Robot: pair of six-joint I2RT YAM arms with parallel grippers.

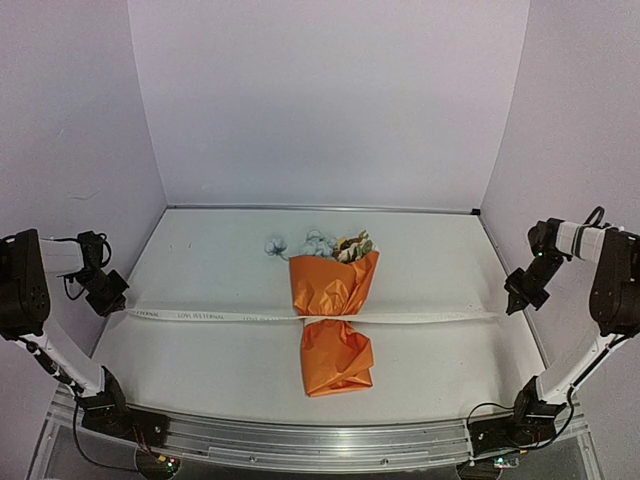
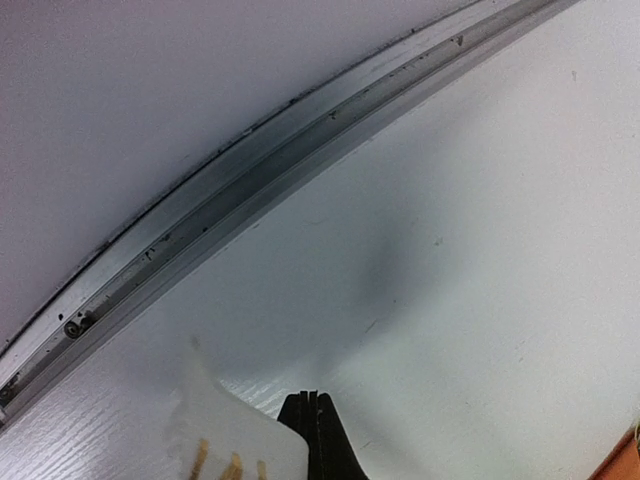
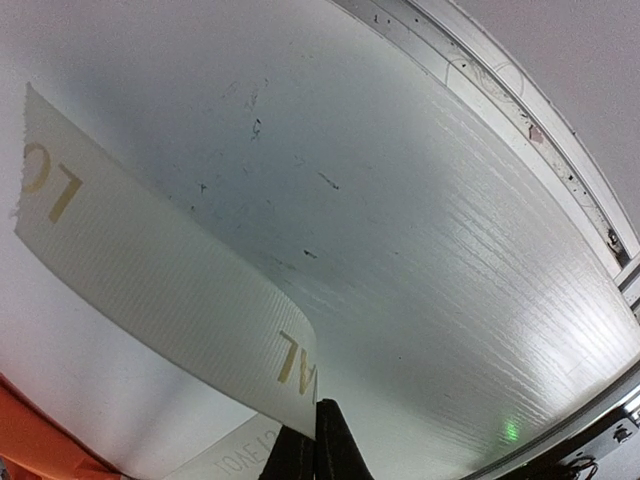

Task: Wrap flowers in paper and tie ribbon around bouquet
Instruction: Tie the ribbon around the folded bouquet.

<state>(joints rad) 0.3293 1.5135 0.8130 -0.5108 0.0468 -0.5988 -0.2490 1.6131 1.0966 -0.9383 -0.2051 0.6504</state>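
Black fingertips of the right gripper (image 3: 316,440) sit closest to the lens, pressed together, and the white ribbon (image 3: 170,290) with its printed lettering rises off the table into them, so they look to be pinching it. On the other side, the left gripper (image 2: 312,425) is likewise pressed together, with a blurred ribbon end standing up right beside its fingers; it seems pinched there too.

From above, the ribbon (image 1: 220,316) runs in a straight line from one gripper to the other and crosses the bouquet (image 1: 335,285) at its narrowed waist. The bouquet lies in the middle of the table (image 1: 200,260), its orange paper bulging on both sides of the ribbon. Its wide end points at the far wall, with the flowers (image 1: 320,243) showing there, pale blue, white and brown.

Pale walls (image 1: 320,100) close in the table on three sides. A metal rail (image 1: 320,440) runs along the near edge, where both arm bases are bolted.
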